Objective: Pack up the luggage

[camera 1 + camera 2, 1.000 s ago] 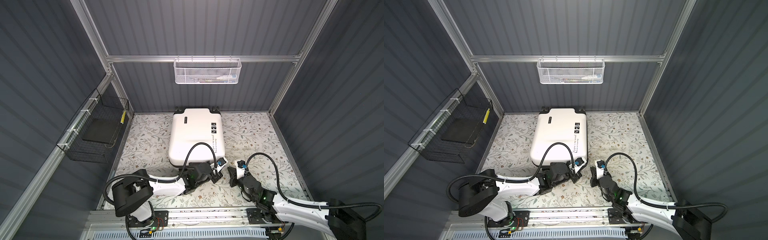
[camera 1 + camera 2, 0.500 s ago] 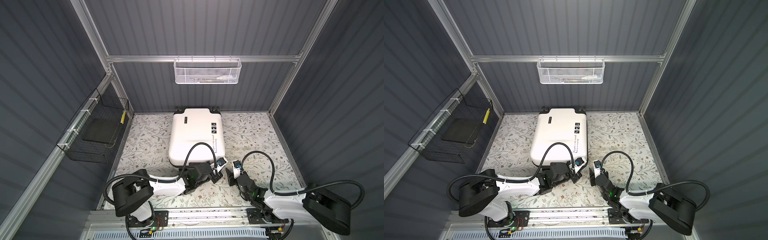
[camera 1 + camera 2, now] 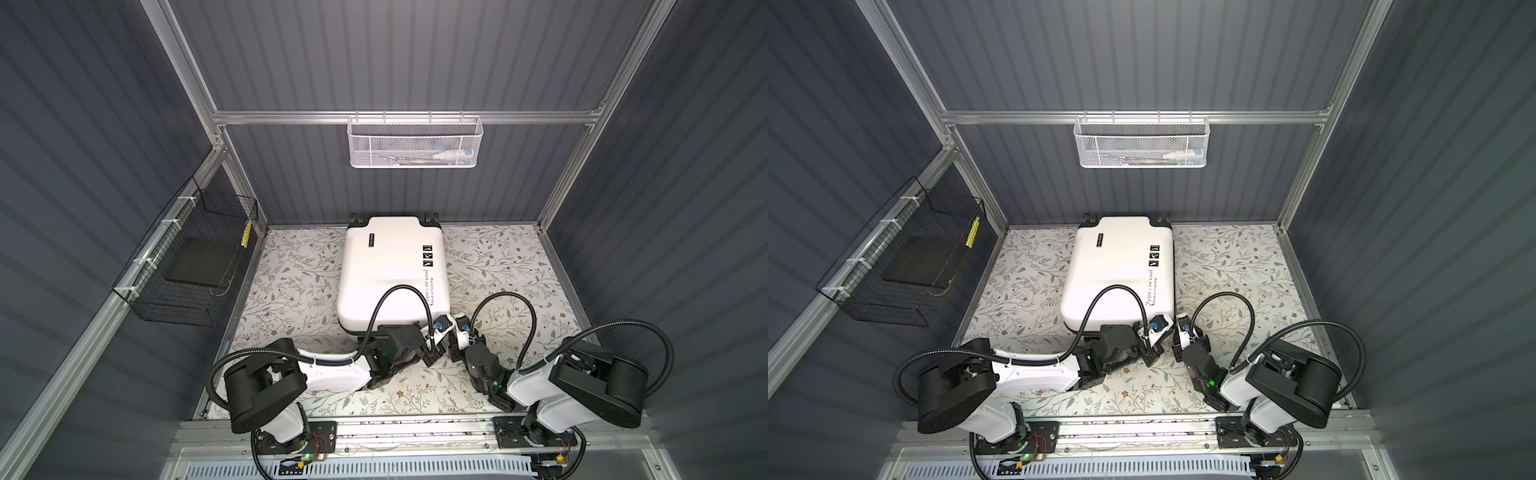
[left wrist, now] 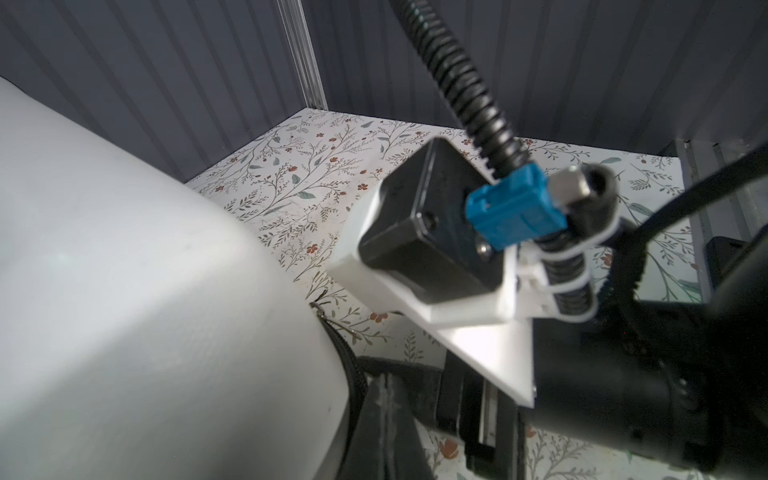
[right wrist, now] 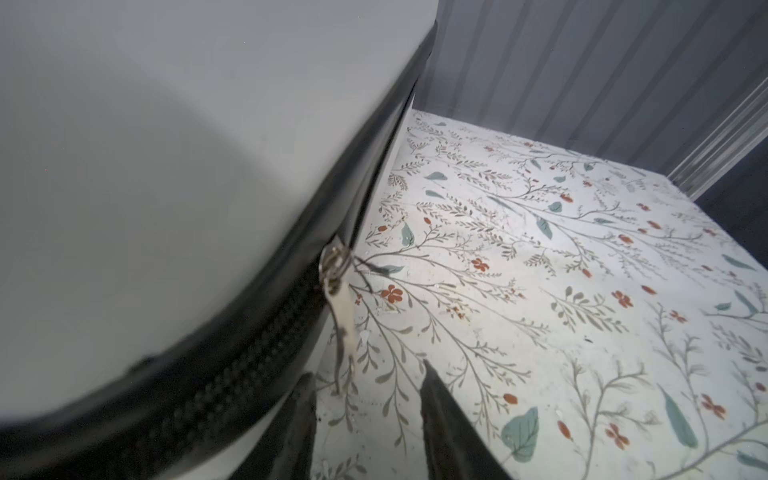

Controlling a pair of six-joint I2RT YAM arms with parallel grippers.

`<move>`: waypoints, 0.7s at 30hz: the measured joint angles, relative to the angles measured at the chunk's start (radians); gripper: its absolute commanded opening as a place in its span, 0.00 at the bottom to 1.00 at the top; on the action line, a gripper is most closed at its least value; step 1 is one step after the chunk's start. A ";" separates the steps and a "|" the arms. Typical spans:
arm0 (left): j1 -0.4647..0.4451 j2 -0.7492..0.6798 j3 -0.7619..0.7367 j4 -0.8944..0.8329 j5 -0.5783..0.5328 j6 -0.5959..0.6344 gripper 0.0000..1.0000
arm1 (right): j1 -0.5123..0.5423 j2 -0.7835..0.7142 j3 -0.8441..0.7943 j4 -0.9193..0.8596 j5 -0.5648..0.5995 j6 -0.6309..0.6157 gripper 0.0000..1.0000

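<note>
The luggage [image 3: 390, 270] [image 3: 1117, 270], a closed white hard-shell suitcase, lies flat mid-floor in both top views. Both grippers crowd its near right corner. My left gripper [image 4: 388, 384] [image 3: 430, 357] is shut, its fingers pressed together beside the black zipper band [image 4: 353, 374] with nothing visible between them. My right gripper [image 5: 365, 386] [image 3: 454, 353] is open beside the same corner. A metal zipper pull [image 5: 338, 303] hangs from the slider there. Its tip dangles just inside the gap, near one finger [image 5: 301, 415], and is not clamped.
A white mesh basket [image 3: 415, 143] holding small items hangs on the back wall. A black wire basket [image 3: 195, 257] with a flat dark thing hangs on the left wall. Floral floor [image 3: 498, 257] lies open to the suitcase's right. The right wrist camera block [image 4: 436, 232] sits close to my left gripper.
The right arm has folded up, its elbow rising and swinging in, and its gripper has shifted a little toward the suitcase corner and opened. The left arm has not moved.
</note>
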 measured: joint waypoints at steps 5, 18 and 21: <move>0.000 0.000 0.000 0.008 -0.006 0.000 0.00 | 0.000 -0.006 0.000 0.033 0.012 -0.045 0.40; 0.000 0.008 0.000 0.022 -0.007 -0.008 0.00 | -0.008 0.038 0.040 0.060 0.017 -0.085 0.18; 0.000 0.008 0.000 0.022 -0.007 -0.008 0.00 | -0.015 0.038 0.048 0.065 0.010 -0.087 0.17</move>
